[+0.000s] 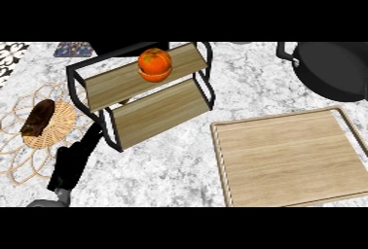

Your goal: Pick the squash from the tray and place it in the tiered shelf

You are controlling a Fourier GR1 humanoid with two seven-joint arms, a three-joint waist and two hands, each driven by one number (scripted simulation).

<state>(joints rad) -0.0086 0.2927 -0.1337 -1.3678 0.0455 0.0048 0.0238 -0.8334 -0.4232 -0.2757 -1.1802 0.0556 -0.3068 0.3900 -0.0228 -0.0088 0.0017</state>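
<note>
The squash (155,64), round and orange, sits on the upper board of the tiered shelf (147,104), near the middle of that board and well apart from the tray (287,160). The shelf has a black frame and two pale wooden boards, the lower one stepped forward of the upper, and it stands at a slant on the grey-white marbled table (179,168). The tray, a pale wooden square with a low rim, lies flat on the table to the right of the shelf, near the lower right of the view. Beyond it, at the upper right corner, stands a black pan (338,68), partly cut by the edge. The left hand (72,163) comes in from the lower left, its fingers (90,138) stretched out fairly straight and holding nothing; their tips lie just beside the shelf's near left corner, though I cannot tell whether they touch the frame. Left of the hand lies a woven placemat (18,155) with a wicker dish (63,121) on it, and a dark brown lump (39,116) rests on the dish.
</note>
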